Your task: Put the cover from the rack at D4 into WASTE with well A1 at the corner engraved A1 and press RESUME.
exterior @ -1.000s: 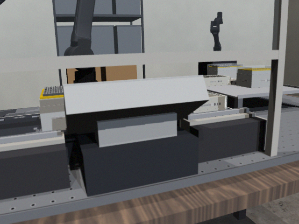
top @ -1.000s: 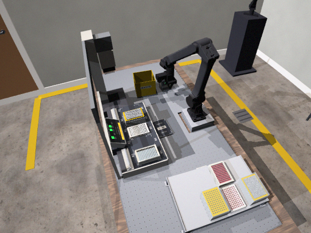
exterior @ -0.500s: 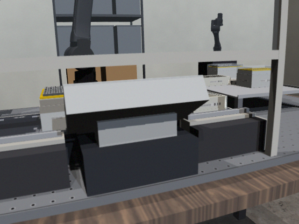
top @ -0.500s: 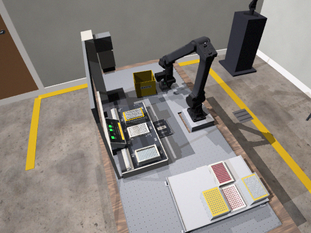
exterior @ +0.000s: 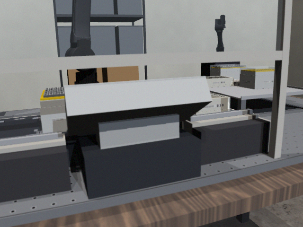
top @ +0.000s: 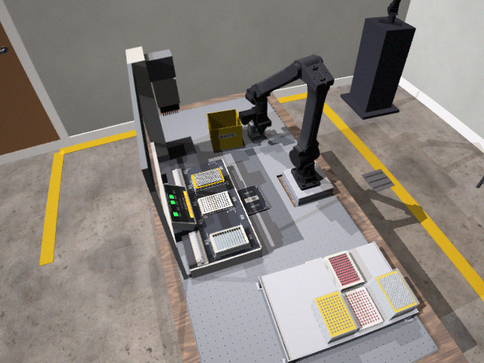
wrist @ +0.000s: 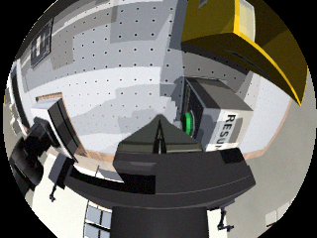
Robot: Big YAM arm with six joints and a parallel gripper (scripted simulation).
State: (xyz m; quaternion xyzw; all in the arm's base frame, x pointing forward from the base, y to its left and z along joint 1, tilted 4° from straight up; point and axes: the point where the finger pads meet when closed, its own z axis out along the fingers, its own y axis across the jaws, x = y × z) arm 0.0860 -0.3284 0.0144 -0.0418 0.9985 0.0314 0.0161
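Gripper [wrist: 158, 134] closed and empty, tips near green key [wrist: 189, 122] of box marked "RESUM" [wrist: 229, 129], yellow bin [top: 224, 131] labelled "WASTE" left of it.

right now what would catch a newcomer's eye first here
The black arm bends over the table's far end, its shut gripper empty and aimed at the green RESUME key. Beside it stands the yellow bin, and three green lights glow on the panel.
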